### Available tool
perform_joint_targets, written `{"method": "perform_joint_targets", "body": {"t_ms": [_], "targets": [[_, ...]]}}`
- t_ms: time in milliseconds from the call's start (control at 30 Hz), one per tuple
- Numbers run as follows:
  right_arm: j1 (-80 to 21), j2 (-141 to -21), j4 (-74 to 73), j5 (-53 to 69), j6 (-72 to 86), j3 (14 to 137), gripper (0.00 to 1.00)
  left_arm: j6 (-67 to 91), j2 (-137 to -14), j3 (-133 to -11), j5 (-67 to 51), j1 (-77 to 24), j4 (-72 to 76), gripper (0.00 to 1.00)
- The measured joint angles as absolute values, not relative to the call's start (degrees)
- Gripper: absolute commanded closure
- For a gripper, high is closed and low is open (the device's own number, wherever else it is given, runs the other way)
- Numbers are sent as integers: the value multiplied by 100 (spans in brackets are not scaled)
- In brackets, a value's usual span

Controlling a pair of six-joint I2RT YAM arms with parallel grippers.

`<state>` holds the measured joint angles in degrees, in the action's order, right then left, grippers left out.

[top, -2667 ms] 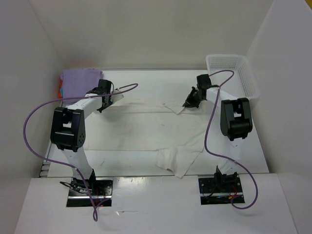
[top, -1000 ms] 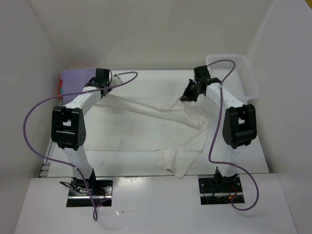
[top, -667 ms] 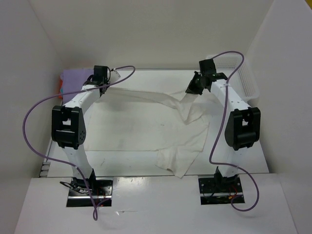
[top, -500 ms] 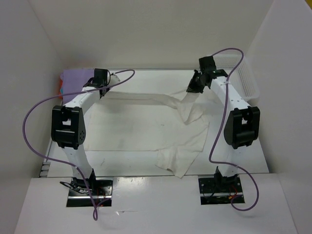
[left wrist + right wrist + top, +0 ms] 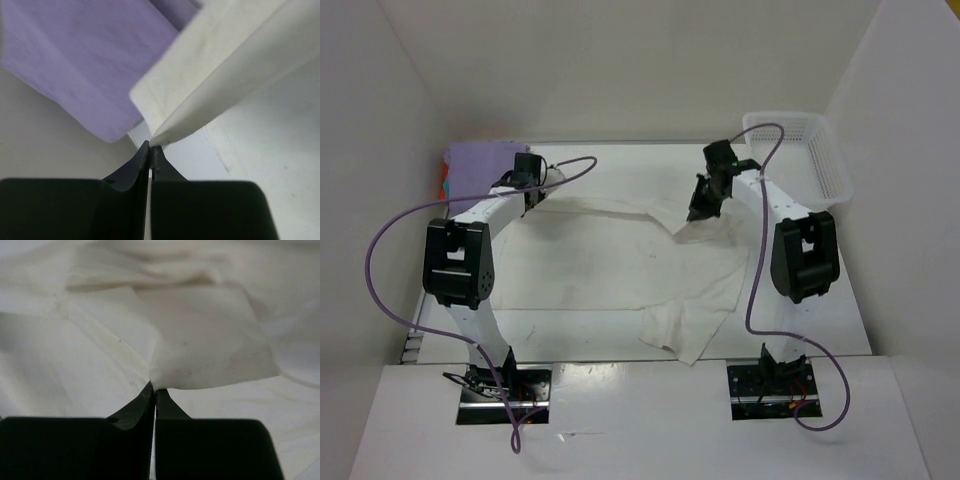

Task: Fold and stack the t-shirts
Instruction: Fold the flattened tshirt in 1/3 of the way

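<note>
The off-white t-shirt (image 5: 650, 270) lies spread over the tabletop (image 5: 620, 165), below and on the near side of both grippers, with its far edge raised between them. The left gripper (image 5: 150, 148) is pressed together on one corner of this edge, and the right gripper (image 5: 154, 386) pinches another corner in the same way. The cloth looks light, soft and limp. It sags between the two holds and would likely wrinkle or slip under an uneven pull, so corners and hems are the good places to take it. Just beyond the left gripper, to its left, lies the folded lavender t-shirt (image 5: 475, 165), with an orange t-shirt (image 5: 443, 182) showing at its edge. The white mesh basket (image 5: 825, 165) stands to the right of the right gripper, apart from the cloth. Nothing seems to block the space between the grippers.
</note>
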<state>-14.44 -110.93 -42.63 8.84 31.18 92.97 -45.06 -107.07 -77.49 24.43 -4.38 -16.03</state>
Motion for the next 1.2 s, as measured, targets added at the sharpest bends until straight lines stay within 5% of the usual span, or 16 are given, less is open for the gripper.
{"method": "perform_joint_targets", "body": {"t_ms": [100, 133, 233, 400, 633, 967, 1200], "targets": [[-1785, -10525, -4132, 1068, 3393, 8036, 88, -4528, -10632, -7297, 2421, -432, -1638, 100], [-1966, -10339, -4058, 1146, 3514, 7655, 68, -4532, -10621, -7181, 2414, -432, -1658, 100], [-2580, -10079, -3894, 1433, 3785, 6984, 59, -4558, -10621, -7008, 2381, -429, -1710, 100], [-2906, -9896, -3793, 1531, 3948, 6512, 59, -4613, -10591, -7000, 2338, -427, -1730, 100], [-1946, -8849, -3719, 812, 4003, 6370, 64, -4615, -10510, -6984, 2305, -425, -1730, 100], [-1450, -10527, -3551, -56, 3413, 6772, 52, -4609, -10503, -6928, 2261, -425, -1754, 100], [-1350, -10634, -3336, -91, 3194, 6869, 50, -4609, -10501, -6910, 2246, -425, -1761, 100]]}}
